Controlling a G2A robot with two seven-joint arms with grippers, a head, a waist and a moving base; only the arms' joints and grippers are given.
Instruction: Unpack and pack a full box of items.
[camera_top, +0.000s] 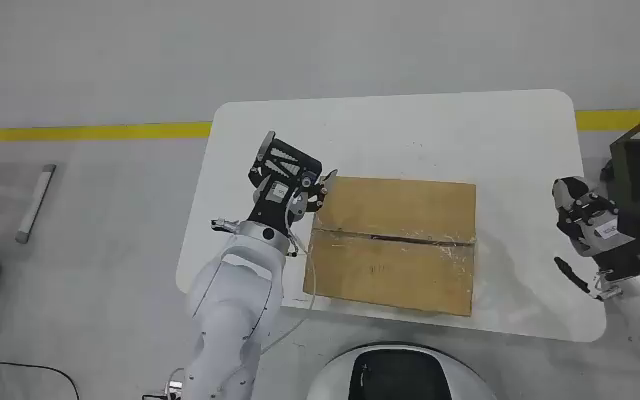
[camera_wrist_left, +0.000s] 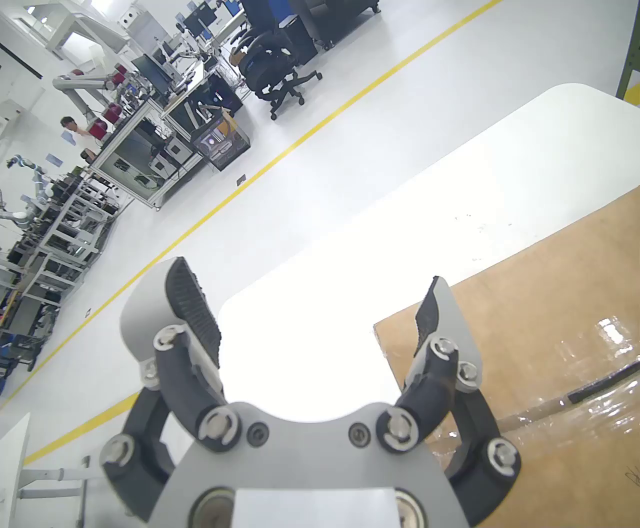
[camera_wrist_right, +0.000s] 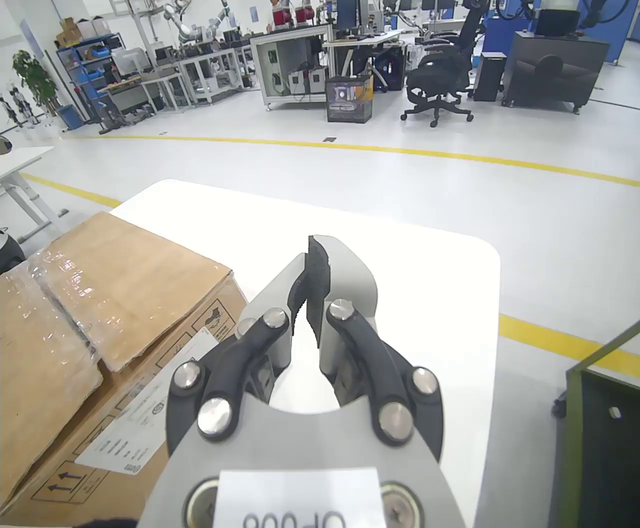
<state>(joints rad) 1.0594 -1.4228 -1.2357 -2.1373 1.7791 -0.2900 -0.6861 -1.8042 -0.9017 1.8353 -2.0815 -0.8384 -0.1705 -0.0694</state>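
- The right end effector hangs above the white desk, its pads pressed together.
- A cardboard box sits on the desk beside it, flaps shut under clear tape, with a white label on its side.

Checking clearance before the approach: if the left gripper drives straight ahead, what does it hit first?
Hard to say: the gap of the open left gripper shows bare table just beside the box corner, but depth is unclear, so whether it would meet anything, or a finger would graze the box, can't be told.
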